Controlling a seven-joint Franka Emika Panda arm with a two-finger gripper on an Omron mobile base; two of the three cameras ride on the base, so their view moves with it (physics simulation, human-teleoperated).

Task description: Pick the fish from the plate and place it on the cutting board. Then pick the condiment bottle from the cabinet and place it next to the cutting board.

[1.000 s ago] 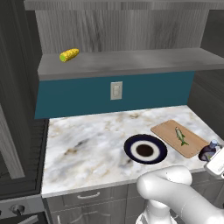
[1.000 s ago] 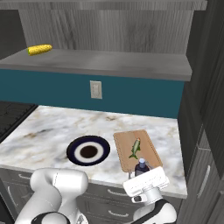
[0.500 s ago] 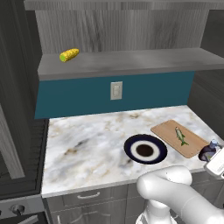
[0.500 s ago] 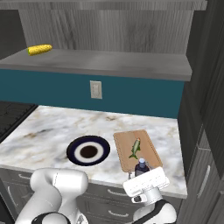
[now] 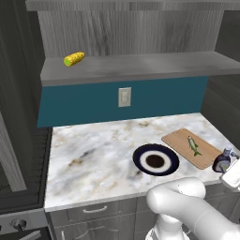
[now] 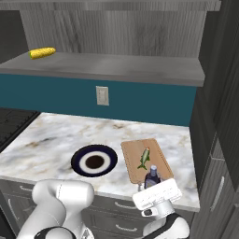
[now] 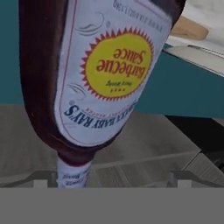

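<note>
Marble surface (image 5: 93,154) carries the plate (image 5: 155,160) beside the cutting board (image 5: 191,147), fish (image 5: 193,146) on it. I see the end effector (image 6: 156,195) clamped on the condiment bottle (image 7: 98,74) at the board's near corner.

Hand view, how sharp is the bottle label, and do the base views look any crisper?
Hand view: the condiment bottle looms close, label upside down, large print readable, small print soft. Left base view: even flat light, the fish small but distinct on the cutting board. Right base view: similar, no glare.
</note>
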